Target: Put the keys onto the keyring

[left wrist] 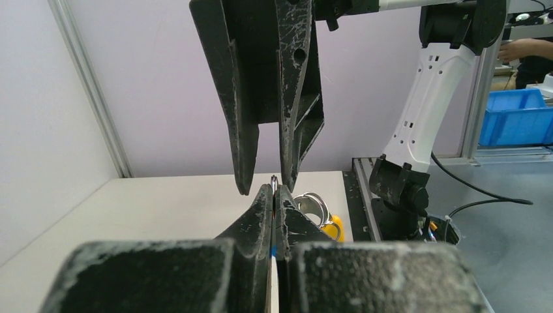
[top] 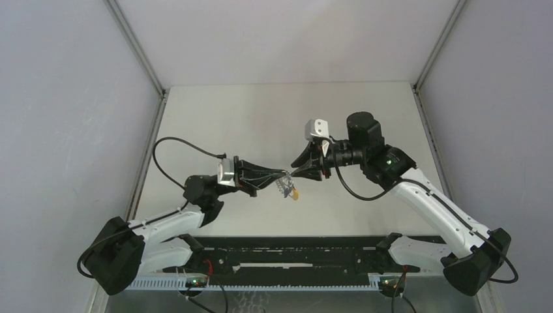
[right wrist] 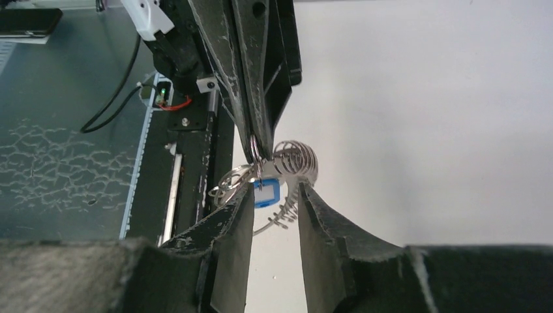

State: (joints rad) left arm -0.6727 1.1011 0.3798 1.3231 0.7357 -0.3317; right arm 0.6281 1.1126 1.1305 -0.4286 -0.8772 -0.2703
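Note:
My left gripper (top: 285,175) is shut on the keyring (left wrist: 318,210), pinching a thin silver wire (left wrist: 274,184) at its fingertips above the table. The silvery, jagged keyring (right wrist: 297,160) hangs beside the jaws, its yellow-orange section (top: 295,194) lowest. A key with a blue head (right wrist: 266,193) hangs among the rings just under the left fingertips. My right gripper (right wrist: 275,190) faces the left one tip to tip. It is open, and the blue key head sits just past the gap between its fingers, touching neither that I can see. Its two fingers (left wrist: 244,104) come down from above in the left wrist view.
The black rail (top: 293,251) with both arm bases runs along the table's near edge. Grey walls close in the left, back and right sides of the white table (top: 261,117). Beyond the table stands a blue bin (left wrist: 515,117).

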